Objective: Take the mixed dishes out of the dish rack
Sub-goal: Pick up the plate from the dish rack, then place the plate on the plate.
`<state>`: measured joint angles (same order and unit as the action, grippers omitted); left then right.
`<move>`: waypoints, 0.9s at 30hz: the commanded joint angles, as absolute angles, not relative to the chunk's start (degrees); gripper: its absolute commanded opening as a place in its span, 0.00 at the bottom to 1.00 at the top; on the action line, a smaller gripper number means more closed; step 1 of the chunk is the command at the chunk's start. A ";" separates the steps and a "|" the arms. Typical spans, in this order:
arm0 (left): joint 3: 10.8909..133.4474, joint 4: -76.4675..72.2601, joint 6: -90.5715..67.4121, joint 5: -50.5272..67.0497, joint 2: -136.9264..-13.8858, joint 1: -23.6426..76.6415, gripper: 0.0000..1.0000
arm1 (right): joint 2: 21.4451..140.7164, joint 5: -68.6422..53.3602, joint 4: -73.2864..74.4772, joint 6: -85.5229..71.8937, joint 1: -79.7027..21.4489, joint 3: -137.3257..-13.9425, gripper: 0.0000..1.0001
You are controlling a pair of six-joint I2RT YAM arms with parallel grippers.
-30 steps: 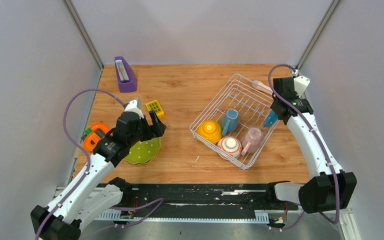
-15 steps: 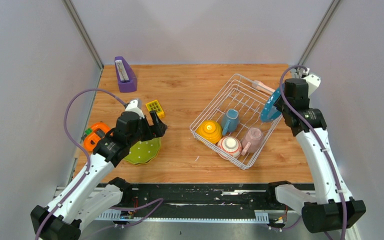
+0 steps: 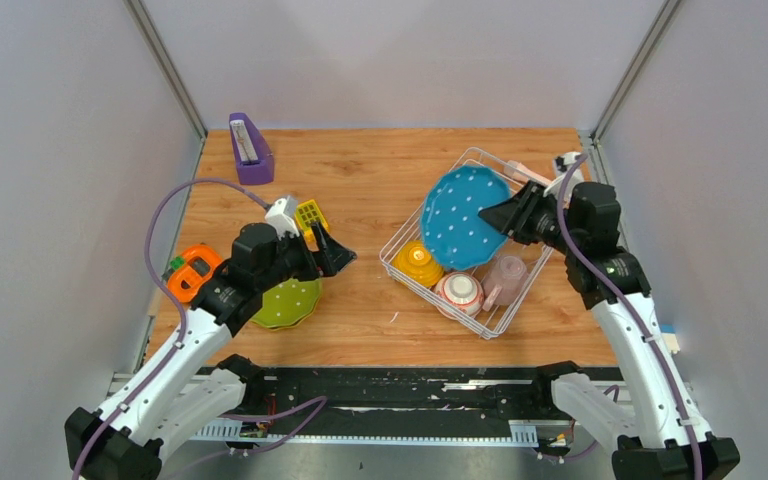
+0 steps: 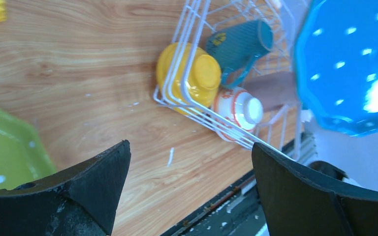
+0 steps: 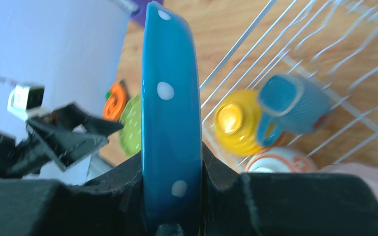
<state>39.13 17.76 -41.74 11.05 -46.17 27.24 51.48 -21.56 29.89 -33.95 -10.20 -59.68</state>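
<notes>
Clamping blue plate (image 3: 465, 218) over dish rack (image 3: 430, 294), mug (image 4: 246, 42) emblem illegible

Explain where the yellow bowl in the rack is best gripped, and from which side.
Probably its raised foot, from straight above. The yellow bowl seems to sit upside down in the near-left corner of the dish rack: wires, the blue mug and the red-rimmed cup crowd its sides, and its rim is underneath.
</notes>
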 commanded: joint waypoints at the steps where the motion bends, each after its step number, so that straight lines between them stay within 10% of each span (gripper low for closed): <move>1: 36.83 4.33 -47.47 21.70 -46.00 27.25 1.00 | 49.74 -34.46 12.20 -41.92 -14.50 -55.53 0.00; 16: 30.45 -26.93 -61.14 39.78 -58.51 27.29 0.91 | 48.64 -36.78 -11.10 -59.30 -21.81 -41.00 0.00; 27: 29.40 -34.38 -65.10 42.42 -63.01 27.55 0.50 | 51.37 -36.68 -14.40 -60.45 -25.29 -39.96 0.00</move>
